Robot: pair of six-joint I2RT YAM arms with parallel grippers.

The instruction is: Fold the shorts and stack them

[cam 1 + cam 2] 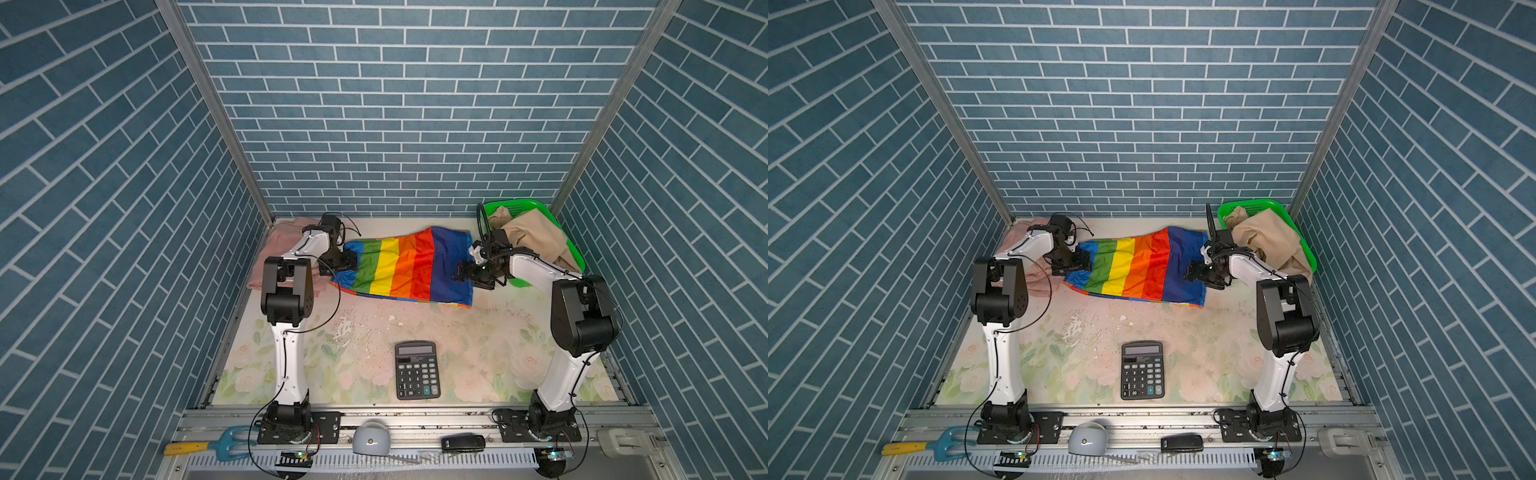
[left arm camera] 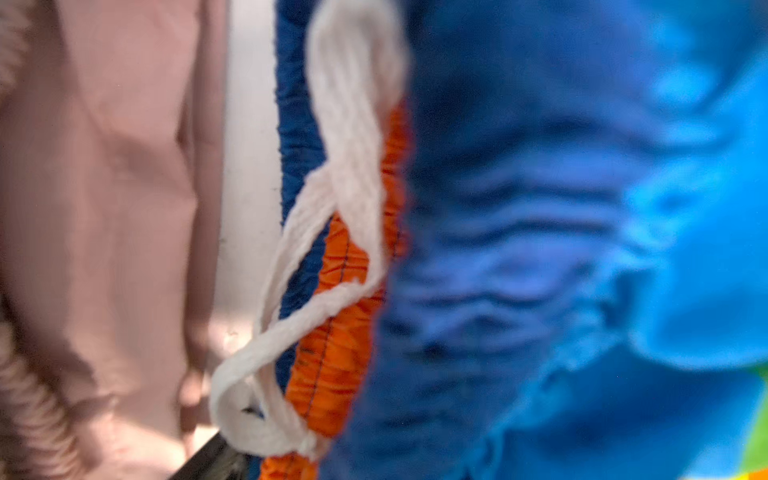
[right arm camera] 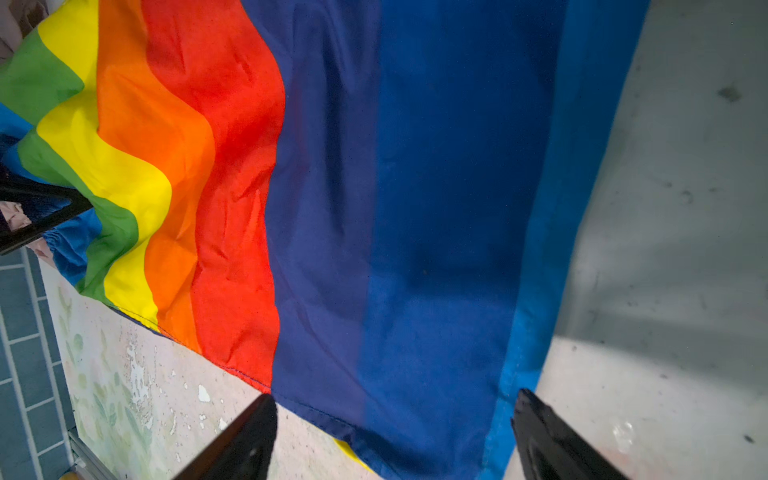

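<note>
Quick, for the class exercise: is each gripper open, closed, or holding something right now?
Left gripper: at waistband of the rainbow-striped shorts; open, just starting to close.
Right gripper: open, fingers either side of the blue hem.

Both top views look down from above; wrist cameras closely face the rainbow-striped shorts [image 3: 374, 208].

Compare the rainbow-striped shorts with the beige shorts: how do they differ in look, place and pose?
The rainbow-striped shorts carry bright bands of colour; the beige shorts are plain. The rainbow-striped shorts lie on the table; the beige shorts sit in the green basket. The rainbow-striped shorts are spread nearly flat; the beige shorts are crumpled and hang over the basket's rim. Both are soft cloth.
</note>
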